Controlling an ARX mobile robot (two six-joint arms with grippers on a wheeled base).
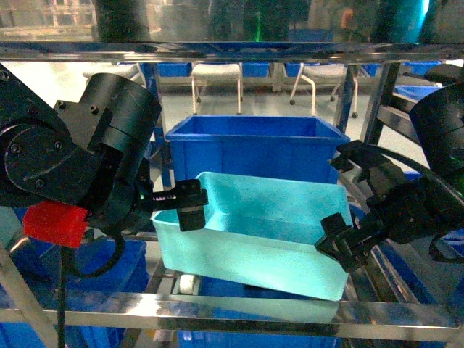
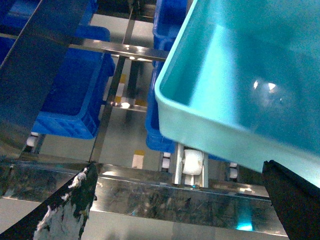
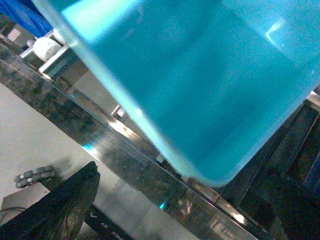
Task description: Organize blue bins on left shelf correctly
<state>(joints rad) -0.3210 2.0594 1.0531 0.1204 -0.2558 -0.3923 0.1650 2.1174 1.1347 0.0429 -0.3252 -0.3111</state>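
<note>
The left gripper (image 1: pixel 190 205) is open by the turquoise bin (image 1: pixel 254 239) at its nine o'clock rim; the right gripper (image 1: pixel 341 243) is at three o'clock — open, not clamped. The bin sits tilted over the left shelf (image 1: pixel 217 313) rollers, not yet settled — the dark blue bin (image 1: pixel 254 148) crowds twelve o'clock.
</note>
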